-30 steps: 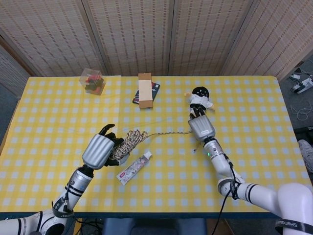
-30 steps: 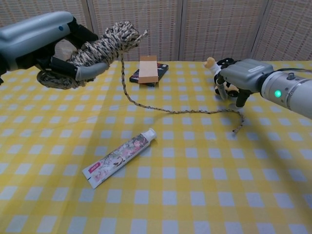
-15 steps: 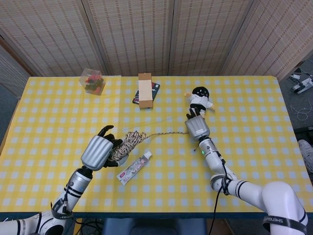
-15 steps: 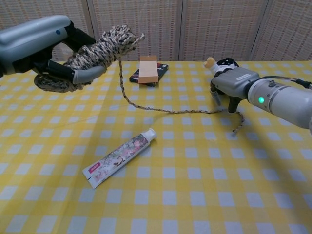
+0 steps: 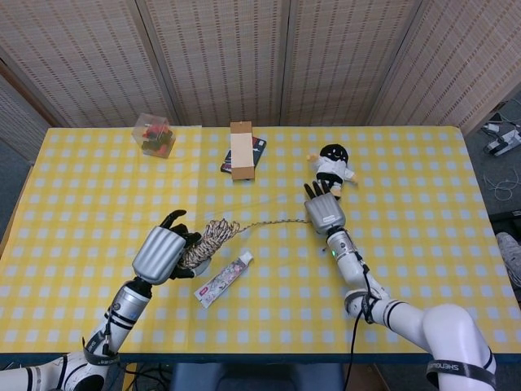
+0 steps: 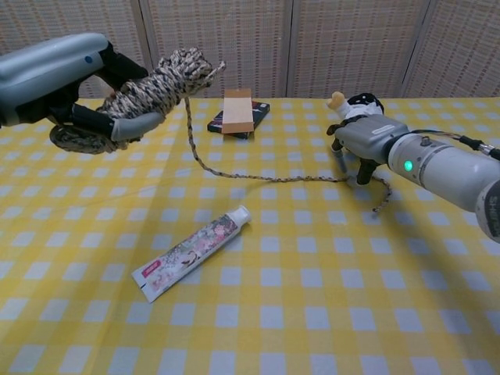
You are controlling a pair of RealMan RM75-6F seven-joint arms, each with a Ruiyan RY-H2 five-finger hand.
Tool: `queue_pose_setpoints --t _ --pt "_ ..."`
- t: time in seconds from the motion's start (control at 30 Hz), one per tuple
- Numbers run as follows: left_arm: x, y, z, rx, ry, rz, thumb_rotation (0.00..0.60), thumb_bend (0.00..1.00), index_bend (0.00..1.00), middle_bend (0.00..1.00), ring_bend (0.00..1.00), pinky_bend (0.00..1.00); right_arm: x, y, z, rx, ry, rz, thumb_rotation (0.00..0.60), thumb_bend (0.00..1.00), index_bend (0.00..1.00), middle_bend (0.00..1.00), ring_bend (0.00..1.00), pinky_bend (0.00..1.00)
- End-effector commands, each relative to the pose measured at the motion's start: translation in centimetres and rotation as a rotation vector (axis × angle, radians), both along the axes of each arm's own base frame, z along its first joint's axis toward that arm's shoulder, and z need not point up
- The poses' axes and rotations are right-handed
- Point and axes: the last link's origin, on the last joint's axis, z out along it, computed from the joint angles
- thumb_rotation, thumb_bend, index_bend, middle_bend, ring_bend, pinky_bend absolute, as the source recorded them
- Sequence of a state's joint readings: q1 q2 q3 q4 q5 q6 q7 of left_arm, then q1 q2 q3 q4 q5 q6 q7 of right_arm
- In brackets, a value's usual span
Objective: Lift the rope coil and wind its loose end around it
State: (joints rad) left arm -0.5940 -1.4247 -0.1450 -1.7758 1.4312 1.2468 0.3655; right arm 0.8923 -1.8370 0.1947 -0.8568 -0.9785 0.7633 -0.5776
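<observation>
My left hand [image 5: 163, 252] [image 6: 64, 76] grips the speckled rope coil [image 5: 209, 237] [image 6: 152, 87] and holds it lifted above the table's left side. The coil's loose end [image 6: 273, 179] trails down from it and runs right across the yellow checked cloth, finishing at a frayed tip [image 6: 380, 206]. My right hand [image 5: 324, 213] [image 6: 367, 141] hovers low over that far stretch with its fingers [image 6: 364, 173] spread and pointing down beside the rope. The rope there lies flat on the cloth, and I see nothing held in that hand.
A toothpaste tube [image 5: 223, 278] [image 6: 191, 252] lies just in front of the coil. A cardboard box on a dark packet [image 5: 241, 151] [image 6: 238, 112] sits at the back centre. A small doll [image 5: 332, 163] lies right behind my right hand. A clear box [image 5: 154, 134] stands far left.
My right hand has moved left and down onto the rope's far stretch. My left hand has sunk slightly with the coil still in it.
</observation>
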Motion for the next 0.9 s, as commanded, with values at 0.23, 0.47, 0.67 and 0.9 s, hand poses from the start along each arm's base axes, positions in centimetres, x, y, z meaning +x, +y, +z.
queue_pose_setpoints --t 0.23,0.47,0.67,0.9 --pt "-0.15 -0.02 -0.2 -0.005 -0.001 0.005 0.355 0.36 0.77 0.73 0.52 0.16 -0.28 -0.14 -0.28 0.005 0.008 -0.011 0.6 0.29 0.49 0.07 0.0 0.0" --pt "-0.4 -0.03 -0.28 -0.006 0.002 0.012 0.354 0.36 0.77 0.73 0.52 0.16 -0.41 -0.22 -0.39 0.008 0.015 -0.018 0.6 0.32 0.51 0.09 0.0 0.0" --pt "-0.53 -0.02 -0.34 -0.006 0.004 0.016 0.354 0.36 0.77 0.73 0.51 0.16 -0.45 -0.2 -0.48 0.009 0.013 -0.023 0.6 0.34 0.53 0.11 0.0 0.0" --pt "-0.65 -0.02 -0.39 -0.007 0.007 0.019 0.354 0.36 0.77 0.73 0.51 0.16 -0.58 -0.2 -0.36 0.009 0.011 -0.028 0.6 0.37 0.55 0.12 0.0 0.0"
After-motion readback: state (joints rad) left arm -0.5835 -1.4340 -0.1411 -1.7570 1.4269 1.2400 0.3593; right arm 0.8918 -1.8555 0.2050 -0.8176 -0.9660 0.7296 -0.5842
